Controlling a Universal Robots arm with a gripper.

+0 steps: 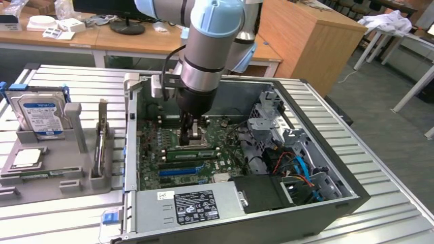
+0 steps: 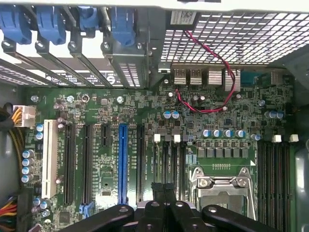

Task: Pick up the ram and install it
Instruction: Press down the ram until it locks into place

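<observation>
Arm reaching into open computer case (image 1: 298, 203) on tabletop (image 1: 68, 213) — tool (image 1: 192, 133) hovering over motherboard (image 2: 145, 145), fingers (image 2: 163, 191) pressed together, holding nothing. Ram (image 1: 195, 149) lying in slot just beside tool, near processor socket (image 2: 223, 191).

The gripper (image 1: 192, 133) hangs inside the open computer case (image 1: 318, 152), directly over the motherboard (image 1: 203, 152), with the processor socket (image 2: 224, 186) just beneath and beside its fingertips. The ram (image 1: 193, 150) lies seated in a slot right under the gripper. Toward the exterior view's left, outside the case, a holder tray (image 1: 40, 168) stands well apart from the gripper, with the hard drive (image 1: 39, 116) upright in it and the processor chip (image 1: 24, 158) before that. The power supply (image 1: 193, 206) sits in the case's near end.
</observation>
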